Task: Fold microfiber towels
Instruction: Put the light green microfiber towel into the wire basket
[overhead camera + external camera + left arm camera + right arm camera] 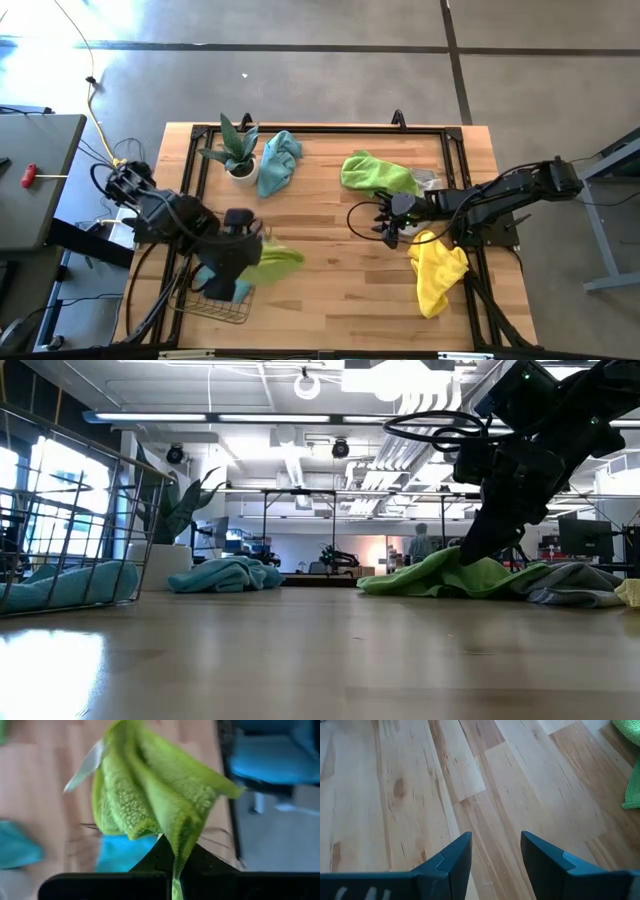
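Note:
My left gripper is above the wire basket at the table's near left, shut on a lime green towel. A teal towel lies in the basket beneath it. Another teal towel lies bunched beside the potted plant. At the far right a second lime green towel lies crumpled against a pale grey one. A yellow towel lies at the near right. My right gripper is open just above bare wood, left of the yellow towel. My left gripper pinches a bunched fold of the lime green towel between its two shut fingers, coming at it steeply from above. Several layers gather at the pinch. The rest of the towel spreads out slack below the fingers, above the basket and the table.
The basket stands at the near left corner with the left arm over it. A black frame runs along the table's edges. Bare wood lies in the middle between the two arms.

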{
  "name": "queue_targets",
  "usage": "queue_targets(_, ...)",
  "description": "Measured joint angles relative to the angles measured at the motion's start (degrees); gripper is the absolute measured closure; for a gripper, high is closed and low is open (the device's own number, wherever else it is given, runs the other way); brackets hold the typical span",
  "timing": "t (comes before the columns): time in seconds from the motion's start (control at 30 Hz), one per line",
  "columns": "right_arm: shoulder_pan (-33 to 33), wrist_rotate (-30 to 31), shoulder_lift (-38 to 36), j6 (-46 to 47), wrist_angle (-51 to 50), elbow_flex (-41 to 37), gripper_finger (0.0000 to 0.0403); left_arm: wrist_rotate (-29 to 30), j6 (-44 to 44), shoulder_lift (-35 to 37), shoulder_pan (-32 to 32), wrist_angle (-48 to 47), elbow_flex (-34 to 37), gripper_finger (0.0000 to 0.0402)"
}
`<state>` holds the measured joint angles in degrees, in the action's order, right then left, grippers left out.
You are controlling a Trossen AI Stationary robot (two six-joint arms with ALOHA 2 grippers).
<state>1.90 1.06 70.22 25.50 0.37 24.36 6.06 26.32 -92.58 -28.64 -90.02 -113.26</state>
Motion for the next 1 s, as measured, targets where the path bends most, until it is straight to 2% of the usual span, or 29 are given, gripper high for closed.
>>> queue_targets(0.13, 0.00, 0.00, 0.00, 0.00, -0.04, 0.00, 0.0242, -4.73, 0.30, 0.04, -2.93, 0.00, 0.00, 0.0401)
queue_targets(0.37, 0.01, 0.00, 0.00, 0.00, -0.14, 0.00, 0.0242, -5.31, 4.58, 0.19, -9.83, 0.24, 1.07, 0.0401)
queue_targets(0.5, 0.01, 0.00, 0.00, 0.00, -0.07, 0.00, 0.0242, -6.58, 6.60, 2.43, -13.06, 0.06, 8.45, 0.0401)
queue_targets(0.6, 0.00, 0.00, 0.00, 0.00, -0.10, 0.00, 0.0242, -6.57, 9.90, 5.42, -13.76, -0.03, 15.64, 0.0401)
queue_targets(0.7, 0.01, 0.00, 0.00, 0.00, -0.12, 0.00, 0.0242, -6.73, 9.66, 7.87, -13.55, -0.04, 22.09, 0.0401)
queue_targets(0.87, 0.01, 0.00, 0.00, 0.00, -0.13, 0.00, 0.0242, -9.00, 3.79, 10.63, -12.70, -0.07, 29.78, 0.0401)
queue_targets(1.0, -0.01, 0.00, 0.00, 0.00, -0.14, 0.00, 0.0242, -14.44, -5.05, 10.88, -12.20, -0.02, 32.92, 0.0401)
